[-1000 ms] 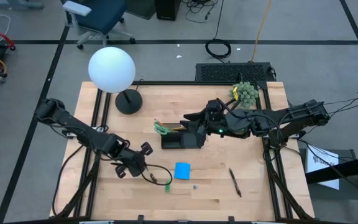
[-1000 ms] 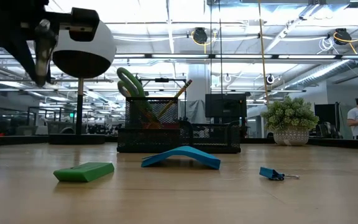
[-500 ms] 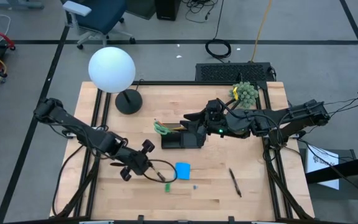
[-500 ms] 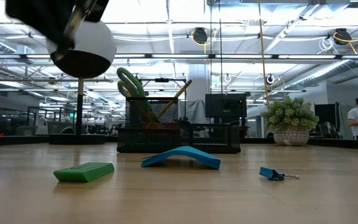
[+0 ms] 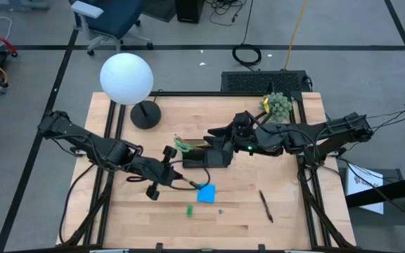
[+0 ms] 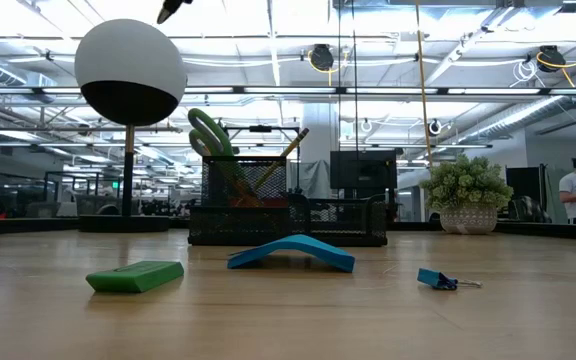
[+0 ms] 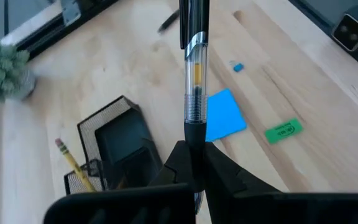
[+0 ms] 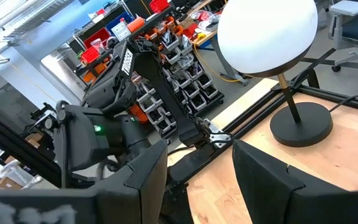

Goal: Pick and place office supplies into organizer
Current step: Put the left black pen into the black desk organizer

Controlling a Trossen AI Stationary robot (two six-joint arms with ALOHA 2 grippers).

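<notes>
My left gripper (image 5: 162,173) (image 7: 194,155) hangs above the table's near middle, shut on a black pen with a clear barrel (image 5: 187,184) (image 7: 194,74). The pen's tip shows at the top of the low view (image 6: 173,10). The black mesh organizer (image 5: 202,157) (image 6: 288,208) (image 7: 114,144) stands mid-table and holds green-handled scissors (image 5: 181,145) (image 6: 208,130) and a pencil (image 7: 70,158). On the wood lie a blue note pad (image 5: 206,193) (image 7: 225,115), a small green piece (image 5: 189,209) (image 7: 283,130) and a second black pen (image 5: 266,206). My right gripper (image 5: 220,143) (image 8: 197,180) waits open above the organizer. My left gripper pinches the pen between its two fingers at the black grip section (image 7: 194,134), near one end. The rest of the pen runs forward past the fingertips, in line with the fingers. It is lifted clear of the table, its free end over the note pad.
A white globe lamp (image 5: 126,79) (image 6: 130,72) with a round black base (image 5: 145,114) stands at the far left. A fuzzy green plant (image 5: 278,105) (image 6: 466,195) sits at the far right. A tiny blue clip (image 5: 221,210) (image 6: 438,279) lies near the front edge.
My left gripper, shut on the pen, has risen out of the top of the low view. It has moved toward the table's right and far side, closer to the organizer, and has turned. The pen has travelled with it.
</notes>
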